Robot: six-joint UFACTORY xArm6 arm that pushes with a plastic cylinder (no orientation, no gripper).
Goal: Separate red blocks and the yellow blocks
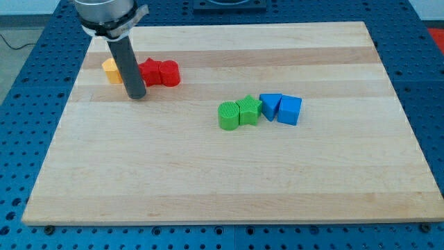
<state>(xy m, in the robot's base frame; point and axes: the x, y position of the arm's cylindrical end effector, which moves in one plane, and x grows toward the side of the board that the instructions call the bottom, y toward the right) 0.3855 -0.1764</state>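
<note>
My tip [137,96] stands on the wooden board [208,173] at the view's upper left. A yellow block [111,70] lies just left of the rod, partly hidden by it. A red star-shaped block [149,73] lies just right of the rod and a little above the tip. A red rounded block [168,73] touches the star's right side. The rod stands between the yellow block and the red ones. Whether a second yellow block lies behind the rod I cannot tell.
Near the middle lies a row: a green cylinder [227,115], a green star-shaped block [248,110], a blue triangular block [270,105] and a blue block [290,110], all touching. A blue perforated table [28,83] surrounds the board.
</note>
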